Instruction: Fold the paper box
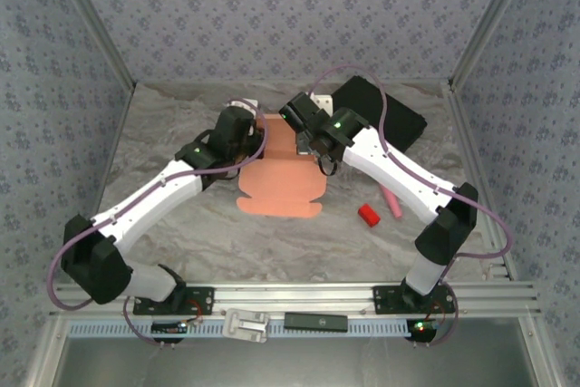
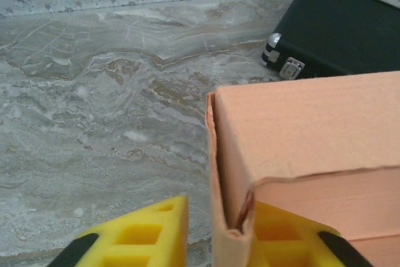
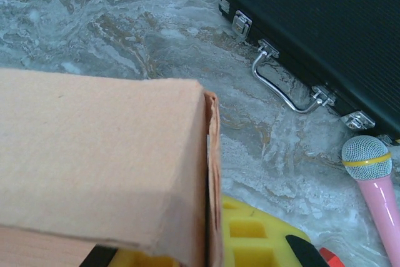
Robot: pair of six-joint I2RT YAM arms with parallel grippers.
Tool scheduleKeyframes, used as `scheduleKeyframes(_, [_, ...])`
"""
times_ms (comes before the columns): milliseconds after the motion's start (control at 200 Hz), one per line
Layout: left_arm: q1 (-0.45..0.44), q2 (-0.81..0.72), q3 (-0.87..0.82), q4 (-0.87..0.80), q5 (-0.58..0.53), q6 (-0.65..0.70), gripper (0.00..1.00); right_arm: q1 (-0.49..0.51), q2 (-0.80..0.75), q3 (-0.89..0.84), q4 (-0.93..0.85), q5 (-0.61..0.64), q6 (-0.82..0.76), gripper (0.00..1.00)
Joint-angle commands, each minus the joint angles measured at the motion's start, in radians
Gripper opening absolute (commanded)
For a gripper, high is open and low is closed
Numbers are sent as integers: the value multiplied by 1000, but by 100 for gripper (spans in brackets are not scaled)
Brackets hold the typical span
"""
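My right hand [image 3: 212, 248] is pinched shut on a wall of the paper box [image 1: 281, 183]; my left hand [image 2: 219, 211] straddles the opposite wall, jaws narrowly apart. I'd square that corner between them before squeezing.

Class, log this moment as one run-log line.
paper box: partly folded | left gripper: open, astride box wall | right gripper: shut on box wall
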Motion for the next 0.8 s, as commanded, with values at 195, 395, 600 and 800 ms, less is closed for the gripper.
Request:
scheduleKeyframes(195, [-42,-1,2,66,-163,21,0,8,-5,27,-11,-1,3,0])
scheduleKeyframes(395, [-95,32,25,5,-353,-55,0,16,5,22,-10,6,14,0])
scheduleKeyframes(600, [-185,122,112,-143,-652,-182,0,32,12,31,-6,13,18,0])
scheduleKeyframes(800, [-197,139,131,-182,-702,-242,0,34,7,28,-6,10,21,0])
